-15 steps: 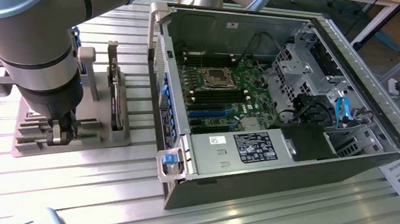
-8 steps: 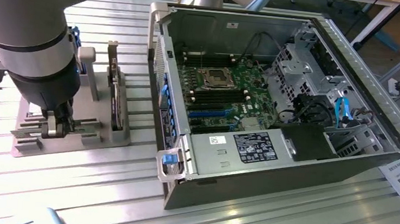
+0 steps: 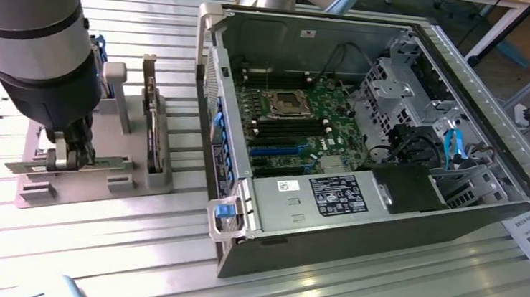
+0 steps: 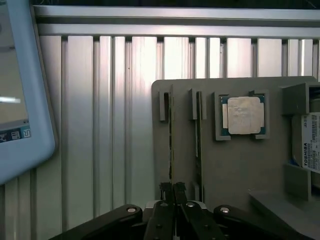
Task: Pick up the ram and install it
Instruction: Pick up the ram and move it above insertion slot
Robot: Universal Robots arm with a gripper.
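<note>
1. Plainly, the task is at its first step: the black two-fingered gripper [image 3: 70,162] stands at the lower left of the exterior view, above the grey plastic parts holder [image 3: 98,186].
2. Its fingers [image 4: 165,190] are pinched together on the ram [image 3: 24,165], a thin green circuit-board stick that is held on edge above the holder.
3. The ram looks clear of its slot, so it is gripped and lifted.
4. The open dark computer case [image 3: 471,210] fills the centre and right of the exterior view, well apart from the gripper.
5. On its green motherboard [image 3: 319,135] the long black memory slots [image 3: 291,128] look unfilled, so installation is not yet done.
</note>
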